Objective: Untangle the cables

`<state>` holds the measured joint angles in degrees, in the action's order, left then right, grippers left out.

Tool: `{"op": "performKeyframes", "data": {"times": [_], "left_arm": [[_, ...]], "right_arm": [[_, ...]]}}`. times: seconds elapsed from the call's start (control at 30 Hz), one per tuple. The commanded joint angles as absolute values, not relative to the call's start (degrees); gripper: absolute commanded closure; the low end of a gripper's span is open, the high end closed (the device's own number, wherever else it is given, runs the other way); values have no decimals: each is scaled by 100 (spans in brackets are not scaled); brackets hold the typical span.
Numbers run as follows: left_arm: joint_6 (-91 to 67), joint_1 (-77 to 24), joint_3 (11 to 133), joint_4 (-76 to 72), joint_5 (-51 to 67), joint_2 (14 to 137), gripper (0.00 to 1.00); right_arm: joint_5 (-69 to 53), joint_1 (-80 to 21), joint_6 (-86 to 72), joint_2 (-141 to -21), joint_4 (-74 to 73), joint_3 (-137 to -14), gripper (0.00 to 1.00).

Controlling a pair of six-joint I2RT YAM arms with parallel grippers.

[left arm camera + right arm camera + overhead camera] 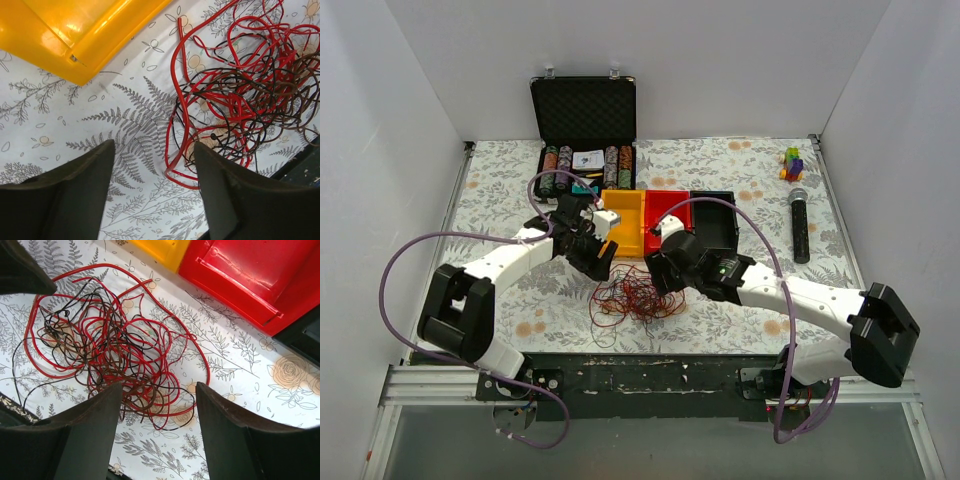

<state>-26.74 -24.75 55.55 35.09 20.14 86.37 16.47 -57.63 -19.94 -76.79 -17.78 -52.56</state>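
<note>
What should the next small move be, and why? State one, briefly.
Probably lower the right gripper onto the cables and close on a red loop. Its jaws stand open with the nest's edge between them, while the left gripper, also open, has mostly bare tablecloth between its jaws.

It is a robotics lab test cell: plain white walls [380, 120] stand around a table [750, 170] under a flowered cloth, and two robot arms [505, 262] are bolted to a metal rail [650, 375] at 6 o'clock.
</note>
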Motion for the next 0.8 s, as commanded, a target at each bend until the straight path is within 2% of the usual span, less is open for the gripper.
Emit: {"op": "performKeyframes", "data": {"times": [0.0, 0.37, 0.5, 0.57, 0.63, 0.77], "left_arm": [[-2531, -2479, 5528, 3173, 2214, 8639, 42], [-2522, -2514, 5555, 3041, 2689, 8947, 55], [-2479, -2514, 5607, 3015, 2663, 9044, 68], [-2461, -2514, 5616, 3015, 2672, 9044, 79], [-2470, -2514, 5651, 3050, 2663, 9009, 98], [-2435, -2514, 5976, 3427, 2689, 8632, 100]], "right_arm": [[1608, -5792, -2180, -7427, -1328, -5089, 32], [1573, -5818, -2285, -7330, -1152, -4887, 33], [1521, -5818, -2285, -7321, -1081, -4904, 33], [1486, -5818, -2268, -7339, -1002, -4922, 33], [1424, -5818, -2259, -7374, -897, -4931, 32], [1231, -5818, -2241, -7523, -572, -4948, 19]]}}
